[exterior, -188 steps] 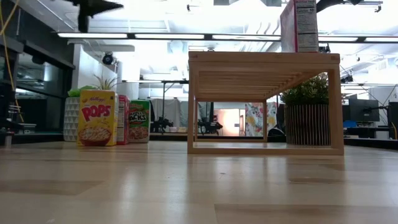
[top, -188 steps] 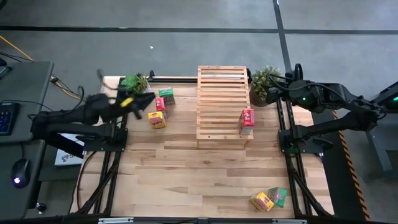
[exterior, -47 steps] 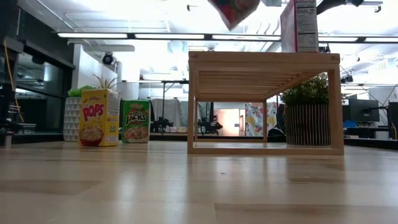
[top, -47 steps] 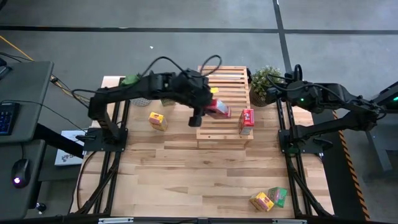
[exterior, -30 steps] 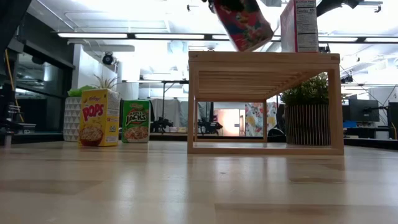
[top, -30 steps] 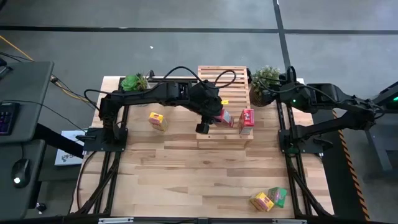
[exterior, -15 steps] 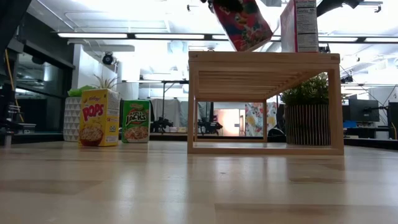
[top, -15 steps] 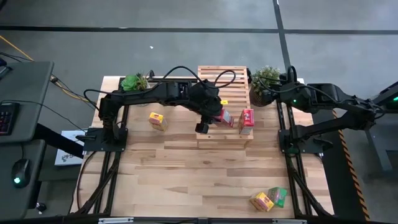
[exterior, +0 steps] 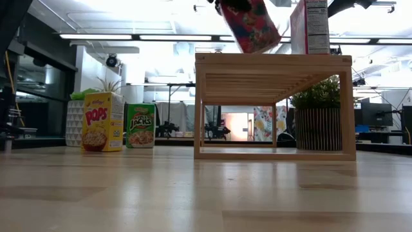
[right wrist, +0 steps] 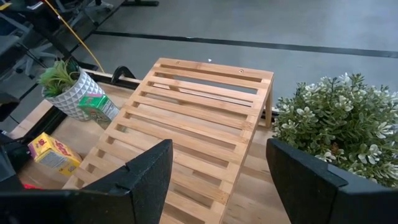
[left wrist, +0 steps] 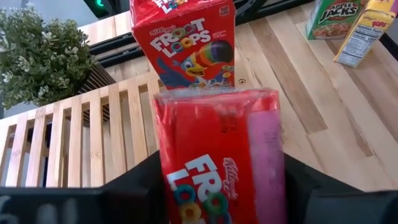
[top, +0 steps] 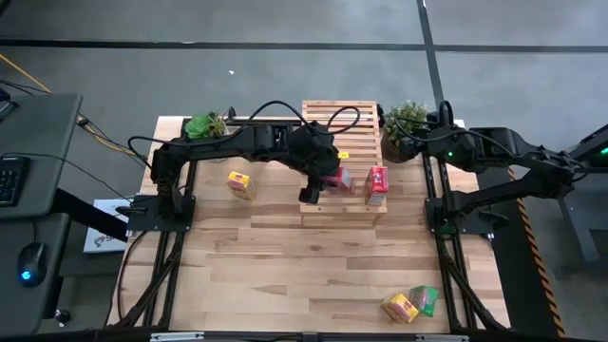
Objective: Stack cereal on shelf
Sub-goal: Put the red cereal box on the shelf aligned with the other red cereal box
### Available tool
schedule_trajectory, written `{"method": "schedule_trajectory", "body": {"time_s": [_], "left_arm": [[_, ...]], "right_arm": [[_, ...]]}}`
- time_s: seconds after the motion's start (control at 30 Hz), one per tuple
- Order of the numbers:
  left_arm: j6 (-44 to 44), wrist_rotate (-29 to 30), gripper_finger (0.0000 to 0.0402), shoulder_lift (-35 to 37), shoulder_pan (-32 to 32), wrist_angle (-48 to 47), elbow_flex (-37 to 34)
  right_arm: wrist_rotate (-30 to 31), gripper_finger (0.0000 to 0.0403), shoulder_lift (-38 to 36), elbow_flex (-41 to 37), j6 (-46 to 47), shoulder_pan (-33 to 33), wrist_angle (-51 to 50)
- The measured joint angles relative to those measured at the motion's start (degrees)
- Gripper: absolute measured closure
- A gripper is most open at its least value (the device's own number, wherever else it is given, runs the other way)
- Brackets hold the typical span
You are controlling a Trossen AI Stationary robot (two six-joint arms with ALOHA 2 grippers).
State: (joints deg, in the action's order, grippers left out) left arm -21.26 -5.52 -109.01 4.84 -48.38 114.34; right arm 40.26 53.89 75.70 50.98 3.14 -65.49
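The shelf (top: 338, 122) is a light slatted wooden rack at the table's far middle. One red cereal box (top: 377, 185) stands upright on its right part, and also shows in the low view (exterior: 309, 26) and the left wrist view (left wrist: 183, 40). My left gripper (top: 328, 178) is over the shelf just left of that box, opening around a second red cereal box (left wrist: 217, 155). My right gripper (right wrist: 217, 186) is open and waits high by the right potted plant (top: 404, 128). My left gripper has the red cereal box between its two fingers (left wrist: 140, 186), one on each of two opposite sides near its upper end (left wrist: 171, 186). It comes from above, slanting from the table's left. The box hangs tilted, its lower corner (exterior: 257, 50) at the shelf top; whether it touches, I cannot tell.
A yellow box (top: 240, 183) and a green box (exterior: 143, 125) stand on the table left of the shelf (exterior: 273, 61). Another yellow box (top: 400, 307) and green box (top: 425, 299) lie near the table's near right corner. A second potted plant (top: 204, 125) stands far left.
My left gripper carried the red box rightward from the table left of the shelf to a spot just left of the standing red box. Over the last second it has stayed about there, with the box tilted.
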Motion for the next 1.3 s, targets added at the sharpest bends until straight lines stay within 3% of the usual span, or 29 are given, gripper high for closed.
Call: {"method": "schedule_trajectory", "body": {"time_s": [0.33, 0.5, 0.7, 0.83, 0.97, 1.2, 1.3], "left_arm": [[1.7, 0.2, 0.0123, 0.0, 0.3, 1.1, 0.0], [1.8, 0.7, 0.0117, 0.1, 1.2, 1.5, 2.1], [2.5, 0.9, 0.0117, 0.4, 3.1, -5.4, 10.2], [7.1, -0.2, 0.0123, 1.0, 4.3, -8.1, 11.8], [12.2, -6.2, 0.0179, 1.1, 5.4, -8.6, 9.6], [17.1, -6.8, 0.0382, 7.0, 5.4, -3.6, -2.7], [21.5, -3.1, 0.0387, 13.9, 5.6, 3.5, -10.5]], "right_arm": [[-0.1, 0.015, 0.0, 0.0, 0.2, 0.0, 0.0], [0.0, 0.015, 0.0, 0.0, 0.2, 0.0, 0.0], [0.0, 0.015, 0.0, 0.0, 0.2, 0.0, 0.1], [-0.1, 0.015, 0.0, 0.0, 0.8, 0.0, 0.2], [-0.3, 0.015, 0.0, 0.0, 1.5, 0.0, 0.2], [-1.1, 0.015, 0.0, 0.0, 1.5, 0.0, 0.0], [-1.1, 0.015, 0.0, 0.0, 1.5, 0.0, 0.0]]}}
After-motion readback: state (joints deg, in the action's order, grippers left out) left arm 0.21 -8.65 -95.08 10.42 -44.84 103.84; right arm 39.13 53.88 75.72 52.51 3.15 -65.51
